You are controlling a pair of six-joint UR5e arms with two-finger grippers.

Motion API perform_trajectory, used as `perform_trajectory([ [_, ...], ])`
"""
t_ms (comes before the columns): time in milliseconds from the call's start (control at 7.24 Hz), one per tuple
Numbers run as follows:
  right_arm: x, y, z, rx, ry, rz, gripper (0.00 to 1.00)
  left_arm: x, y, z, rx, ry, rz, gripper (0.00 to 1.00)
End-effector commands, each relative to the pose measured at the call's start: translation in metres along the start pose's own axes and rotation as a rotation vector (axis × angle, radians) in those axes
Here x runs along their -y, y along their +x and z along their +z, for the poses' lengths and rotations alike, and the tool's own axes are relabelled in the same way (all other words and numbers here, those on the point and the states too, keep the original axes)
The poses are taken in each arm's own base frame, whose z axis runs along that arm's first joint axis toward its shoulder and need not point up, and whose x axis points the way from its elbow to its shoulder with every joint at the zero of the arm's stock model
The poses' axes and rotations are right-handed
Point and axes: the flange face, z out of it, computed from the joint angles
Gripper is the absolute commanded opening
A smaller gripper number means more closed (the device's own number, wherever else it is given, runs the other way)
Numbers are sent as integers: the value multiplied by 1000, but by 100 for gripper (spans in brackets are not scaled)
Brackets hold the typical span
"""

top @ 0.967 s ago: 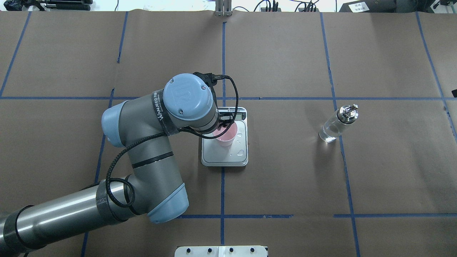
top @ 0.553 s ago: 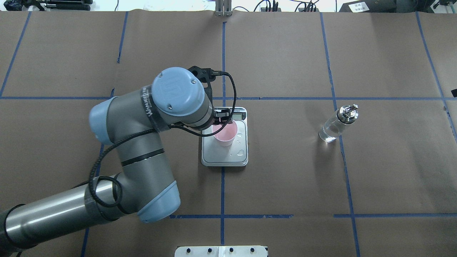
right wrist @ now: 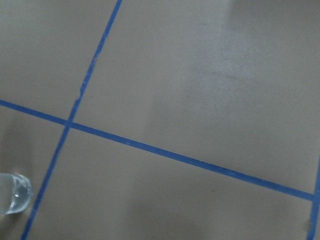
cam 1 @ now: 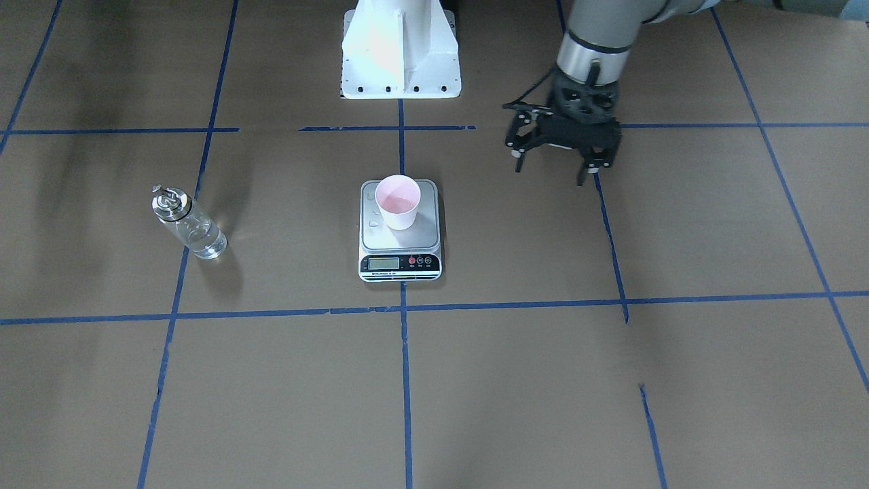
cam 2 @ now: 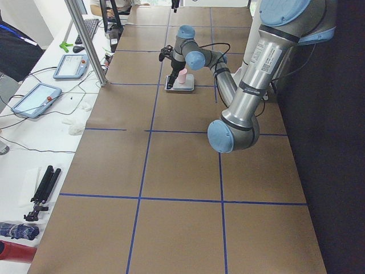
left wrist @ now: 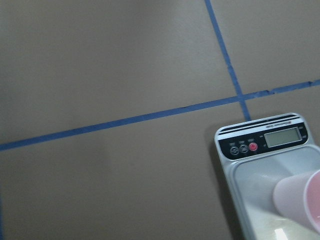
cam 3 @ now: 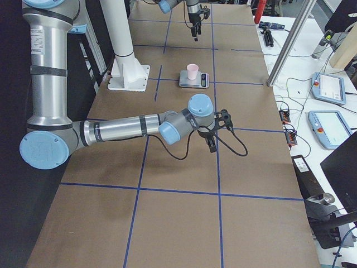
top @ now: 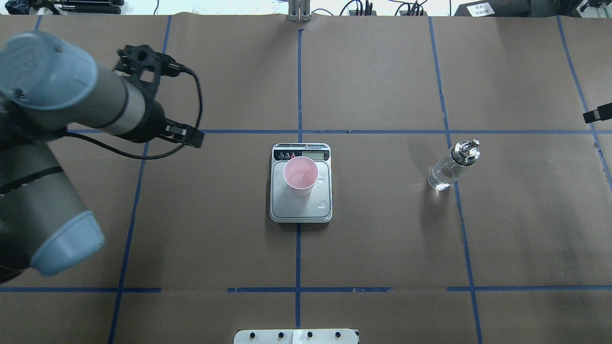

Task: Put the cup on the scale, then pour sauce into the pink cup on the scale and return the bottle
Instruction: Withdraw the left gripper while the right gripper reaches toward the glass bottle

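Left gripper: I am seeing the black two-finger left gripper (cam 1: pixel 550 175) hanging over the table on the robot's left side, fingers spread apart and gripping nothing, well apart from the scale
Right gripper: the right gripper (cam 3: pixel 215 135) is hovering over bare paper at the robot's right end of the table; only a black sliver of it is entering the overhead view, so I cannot tell whether its fingers are apart or together
Cup: the small pale pink tapered cup (cam 1: pixel 398 201) is standing upright on the scale's platform, inside its edges, with no gripper touching it
Scale: the flat rectangular digital scale with the silver steel platform (cam 1: pixel 422 235) is lying on the centre tape line, its black display strip pointing away from the robot's base
Droplets: a few clear droplets (top: pixel 322 204) are sitting on the platform beside the cup
Bottle: the small clear glass bottle with the silver collar and thin metal spout (cam 1: pixel 190 227) is standing upright on the table at the robot's right, well apart from the scale and from both grippers
Sauce: the clear colourless liquid (cam 1: pixel 204 239) is showing through the glass of the bottle
Table: the brown paper cover with blue tape grid lines (cam 1: pixel 516 380) is carrying everything
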Motion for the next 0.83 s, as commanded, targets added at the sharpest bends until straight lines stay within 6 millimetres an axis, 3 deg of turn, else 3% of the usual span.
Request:
perform_trajectory([
  [0,-2,-90,-7,78,-2,119,100,3,-135,-29,72,-12,-3,100],
  [276,-10,-154,-15,142,-15,191,100,-10,-254,-39,104,-80,62,100],
  [415,-17,-180,-15,144,-3,219,100,-24,-324,-23,16,-168,-25,100],
  [553,-26,-207,-12,139,13,239,100,-44,-406,-10,-19,-211,21,100],
  [691,-39,-238,-18,108,11,248,100,-63,-484,-19,-9,-211,68,100],
])
